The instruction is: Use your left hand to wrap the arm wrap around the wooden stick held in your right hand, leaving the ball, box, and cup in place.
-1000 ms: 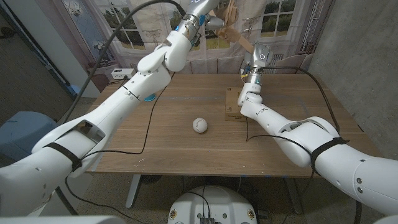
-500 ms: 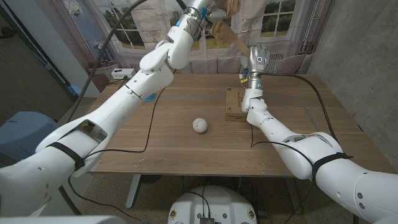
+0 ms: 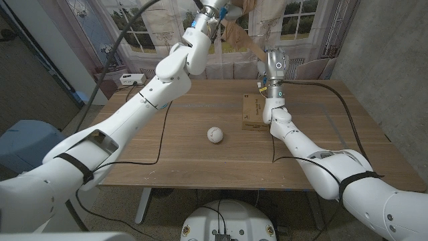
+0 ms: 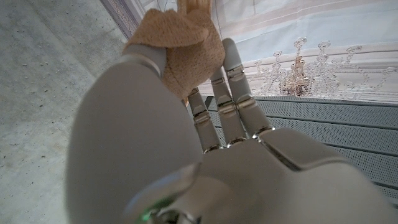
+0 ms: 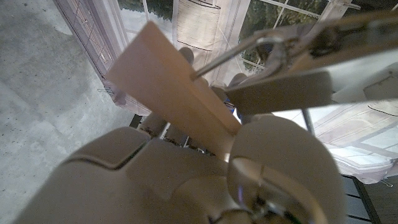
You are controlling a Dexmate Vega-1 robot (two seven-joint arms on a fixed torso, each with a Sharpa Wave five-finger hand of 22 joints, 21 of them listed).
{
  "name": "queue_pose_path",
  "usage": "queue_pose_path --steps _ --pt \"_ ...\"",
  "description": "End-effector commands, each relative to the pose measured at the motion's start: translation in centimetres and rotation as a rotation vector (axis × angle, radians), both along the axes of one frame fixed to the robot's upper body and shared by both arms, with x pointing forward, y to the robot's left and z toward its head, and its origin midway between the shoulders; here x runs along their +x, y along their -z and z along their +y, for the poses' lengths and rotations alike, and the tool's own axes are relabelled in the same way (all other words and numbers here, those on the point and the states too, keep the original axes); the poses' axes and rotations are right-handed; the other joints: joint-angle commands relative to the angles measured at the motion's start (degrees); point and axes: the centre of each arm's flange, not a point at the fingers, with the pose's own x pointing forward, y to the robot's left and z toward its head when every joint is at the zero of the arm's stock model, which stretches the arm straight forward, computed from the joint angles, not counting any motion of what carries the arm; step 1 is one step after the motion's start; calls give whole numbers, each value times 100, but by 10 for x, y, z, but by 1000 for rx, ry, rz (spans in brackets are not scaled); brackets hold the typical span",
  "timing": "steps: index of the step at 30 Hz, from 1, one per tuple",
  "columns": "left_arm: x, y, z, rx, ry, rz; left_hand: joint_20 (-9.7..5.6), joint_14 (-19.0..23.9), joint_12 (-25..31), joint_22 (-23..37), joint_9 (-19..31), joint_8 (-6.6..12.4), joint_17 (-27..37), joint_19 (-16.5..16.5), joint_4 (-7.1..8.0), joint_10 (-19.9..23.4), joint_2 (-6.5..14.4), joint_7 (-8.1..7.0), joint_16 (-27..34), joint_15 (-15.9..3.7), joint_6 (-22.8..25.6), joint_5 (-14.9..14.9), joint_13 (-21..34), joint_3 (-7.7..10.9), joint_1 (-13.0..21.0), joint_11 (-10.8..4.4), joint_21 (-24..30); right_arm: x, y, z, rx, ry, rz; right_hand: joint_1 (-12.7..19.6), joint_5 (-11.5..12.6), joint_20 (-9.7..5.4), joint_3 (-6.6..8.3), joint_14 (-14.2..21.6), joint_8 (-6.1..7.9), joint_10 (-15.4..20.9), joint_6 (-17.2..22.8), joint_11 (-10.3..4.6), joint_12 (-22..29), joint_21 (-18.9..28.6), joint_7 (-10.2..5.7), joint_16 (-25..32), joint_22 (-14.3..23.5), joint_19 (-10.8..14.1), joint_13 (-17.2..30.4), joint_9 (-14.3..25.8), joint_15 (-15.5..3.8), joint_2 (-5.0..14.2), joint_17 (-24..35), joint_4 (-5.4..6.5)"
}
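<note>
Both my hands are raised above the far edge of the bench, working at the stick.

My right hand (image 3: 275,62) grips the wooden stick (image 3: 242,37), which slants up and away toward my left hand (image 3: 215,9); the right wrist view shows the stick (image 5: 177,84) clamped against the palm. My left hand (image 4: 186,155) has its fingers (image 4: 233,87) pressed on the tan arm wrap (image 4: 180,46) bunched at the stick's upper end. The ball (image 3: 214,134) sits near the middle of the bench (image 3: 167,157), and the box (image 3: 252,112) lies toward the far edge, under my right forearm.
</note>
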Motion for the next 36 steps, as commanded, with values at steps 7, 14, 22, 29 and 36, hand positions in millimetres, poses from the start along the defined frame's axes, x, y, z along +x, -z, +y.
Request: queue_pose_path --steps 7,14,22,29,36 --pt "3 0 -4 -103 -216 63 504 -1533 -738 -21 -516 -486 -1762 -1318 1222 -1369 665 -662 -640 -894 -1736 -48 -953 -321 -1617 -196 -738 -1 2 0 -32 -24 -6 -45 32 -517 -22 -42 49 2 -5 -8 -9 -12 -41 7 0 -15 63 20 -310 89 9 12" --pt "6 -5 -2 -174 -223 189 1353 -2512 -738 -17 -938 -484 -2584 -2335 1649 -2132 872 -790 -638 -373 -2713 -55 -1589 -549 -2680 -47 -1596 0 3 -1 -40 -32 0 -48 34 -516 -25 -47 47 -1 1 -8 -21 -18 -44 7 -1 -25 56 5 -311 88 9 15" --pt "14 -15 6 -271 -162 459 1617 -3487 -743 -7 -1233 -482 -3221 -3195 2077 -3100 931 -542 -624 420 -3520 -55 -2262 -973 -4112 362 -2596 1 3 -2 -43 -42 1 -53 39 -511 -31 -51 48 1 0 -1 -36 -22 -32 10 0 -27 53 -11 -313 85 11 19" --pt "21 -21 20 -344 -34 671 1624 -4489 -734 -12 -1301 -513 -3338 -4078 2159 -4157 907 -710 -636 866 -4750 9 -2903 -1408 -5284 409 -3620 0 4 -4 -43 -48 0 -57 43 -516 -36 -54 65 -14 -20 3 -43 -29 -32 11 0 -40 63 16 -312 85 11 23" --pt "25 -21 30 -377 105 812 1612 -5417 -732 0 -1330 -476 -3349 -5137 2191 -4851 841 -802 -647 924 -5398 206 -3078 -1942 -6371 533 -4597 -1 4 -5 -41 -56 -4 -57 47 -513 -37 -56 58 1 -6 -7 -39 -30 -29 13 0 -30 69 -15 -313 88 11 24"
